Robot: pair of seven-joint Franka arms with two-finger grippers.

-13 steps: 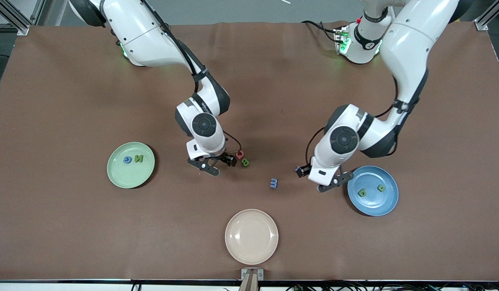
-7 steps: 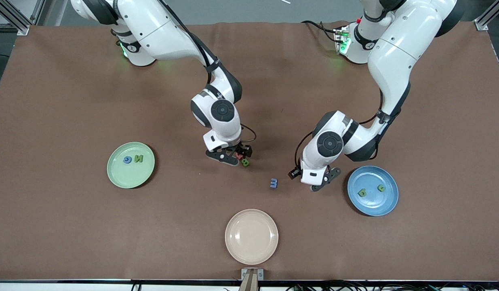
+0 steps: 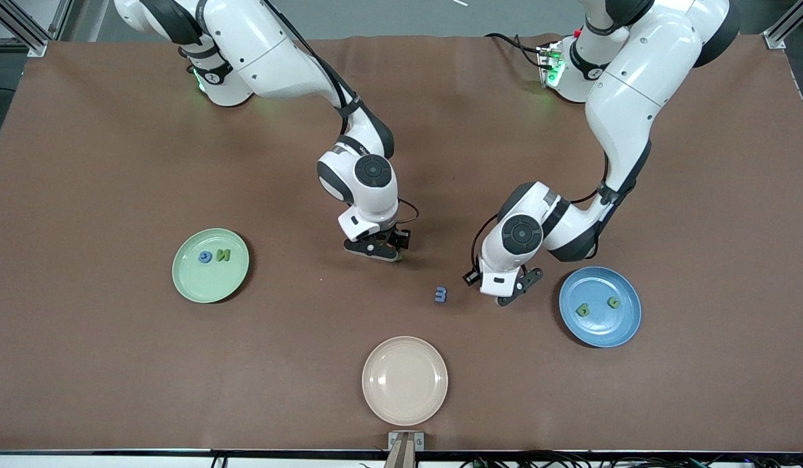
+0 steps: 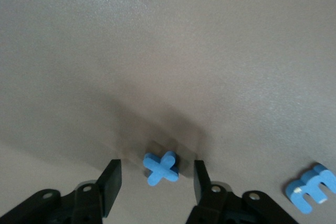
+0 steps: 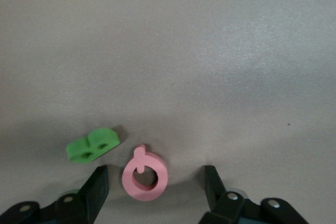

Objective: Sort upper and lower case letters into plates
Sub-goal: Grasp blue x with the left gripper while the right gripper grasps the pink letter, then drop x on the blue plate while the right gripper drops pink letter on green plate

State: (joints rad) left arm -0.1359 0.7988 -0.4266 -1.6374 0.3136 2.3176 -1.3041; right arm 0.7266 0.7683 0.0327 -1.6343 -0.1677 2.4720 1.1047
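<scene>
- Both arms have swung in toward the middle since a second ago, and both hands have come down low over small letters.
- Nearest the front camera sits the beige plate [image 3: 404,380], with nothing in it.
- Next come the blue plate [image 3: 625,328] with two green small letters [image 3: 582,310], and the green plate [image 3: 186,286] with blue G [image 3: 205,257] and green N [image 3: 223,255].
- Blue m [image 3: 441,294] lies loose on the tabletop [image 3: 115,162], between the two hands.
- Left hand [image 4: 155,182] is low over the tabletop beside the blue plate. Its fingers [image 4: 111,179] are spread, one on each side of the blue x [image 4: 161,167], with gaps. Nothing is pinched yet.
- Right hand [image 5: 155,187] is a bit farther back. Its fingers [image 5: 97,184] are spread around the pink Q [image 5: 145,180], not touching it. Green B [image 5: 93,145] lies just beside the Q.
- I think the letters are light and stiff, maybe foam, so they could slide or tip when squeezed.
- The x looks best pinched across its middle, and the Q across its round ring, kept clear of the B.
</scene>
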